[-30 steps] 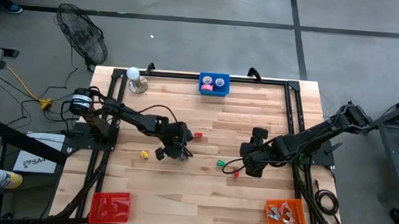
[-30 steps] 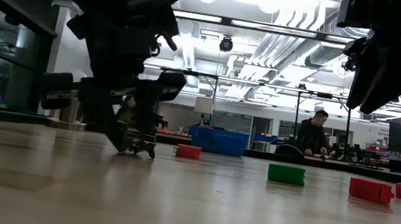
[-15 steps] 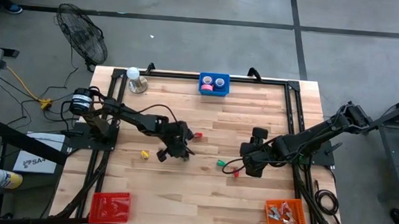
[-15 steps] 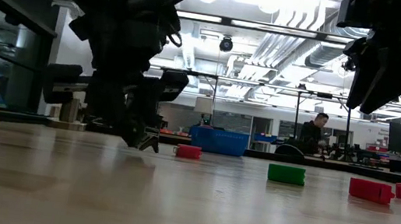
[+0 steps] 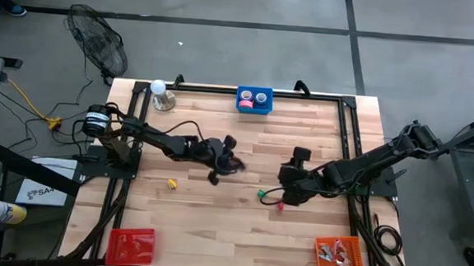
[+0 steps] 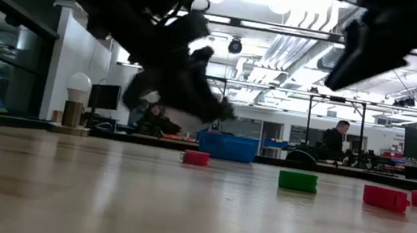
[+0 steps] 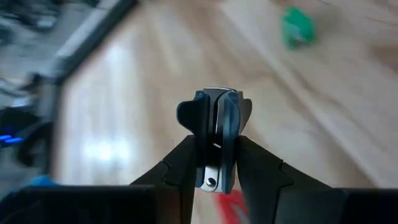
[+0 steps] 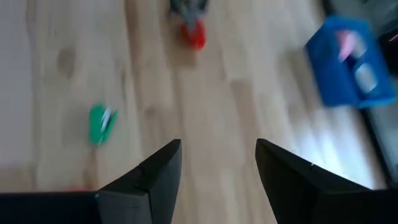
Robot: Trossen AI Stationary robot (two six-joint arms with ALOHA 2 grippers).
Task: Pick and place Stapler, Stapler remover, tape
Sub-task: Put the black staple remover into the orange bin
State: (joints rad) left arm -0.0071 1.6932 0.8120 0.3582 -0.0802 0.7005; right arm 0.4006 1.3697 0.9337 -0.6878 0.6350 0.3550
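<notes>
My left gripper (image 5: 221, 163) is shut on a dark stapler remover (image 7: 216, 112) and holds it above the table's middle. In the low view the left gripper (image 6: 210, 104) hangs well above the wood. My right gripper (image 5: 285, 194) stands open right of centre, and nothing shows between its fingers (image 8: 149, 180). A small green stapler (image 5: 262, 194) and a red one (image 5: 280, 206) lie flat just beside it. Another red one (image 8: 194, 34) lies close to the left gripper. A yellow one (image 5: 171, 183) lies to the left. Tape rolls (image 5: 244, 105) sit in a blue bin (image 5: 254, 89) at the far edge. My left gripper pinches the stapler remover between its two fingers, on its two narrow sides near the riveted hinge end (image 7: 214, 158). The winged end (image 7: 214, 102) sticks out past the fingertips. The fingers come from the table's left, slanting down. The remover is lifted clear of the table.
A red bin (image 5: 131, 244) stands at the near left corner. An orange bin (image 5: 341, 253) with metal-clawed pieces stands at the near right. A lamp bulb on a stand (image 5: 159, 91) is at the far left. Dark frame rails run along the table's sides.
My left gripper has risen from the table with the stapler remover and gone toward the table's right and far edges. It has tipped up from pointing steeply down to a shallow slant. The remover, on the wood a second ago, now hangs clear. My right gripper has tipped up a little.
</notes>
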